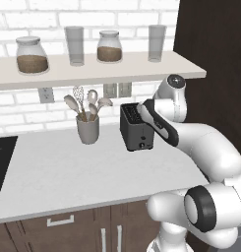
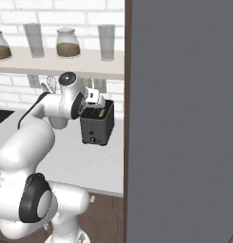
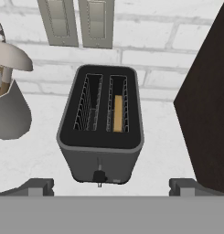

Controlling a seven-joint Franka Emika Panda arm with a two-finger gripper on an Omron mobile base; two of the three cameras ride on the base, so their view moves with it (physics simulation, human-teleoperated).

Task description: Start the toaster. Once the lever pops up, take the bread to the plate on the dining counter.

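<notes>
We are hovering our gripper [image 3: 111, 186] just above the front end of the toaster [image 3: 100, 137], its two fingertips [image 3: 38, 186] standing wide apart at the near edge of the hand view, holding nothing and touching nothing. Directly past them we are looking down on the lever [image 3: 99, 176], a small dark tab low on the toaster's front face; it seems to be sitting near the bottom of its track, though from this steep angle we cannot be sure whether it is up or already pressed. Just beyond, we are seeing the bread [image 3: 118, 113] standing on edge deep in the right-hand slot, with the left slot empty. From here the main risk, as we are judging it, is in the press: the lever is narrow and the fingers are spread far wider than it, so a descent that is slightly off line could pass either side of it, or push on the toaster's top edge and shove the light box backward along the counter [image 1: 92, 172]. The dark cabinet wall [image 3: 207, 105] is standing close to the toaster's right, so a wide finger could also catch there. Further off, the crock of utensils [image 1: 87, 125] is sitting to the left, clear of the toaster, with wall sockets [image 3: 79, 20] on the brick behind it.
</notes>
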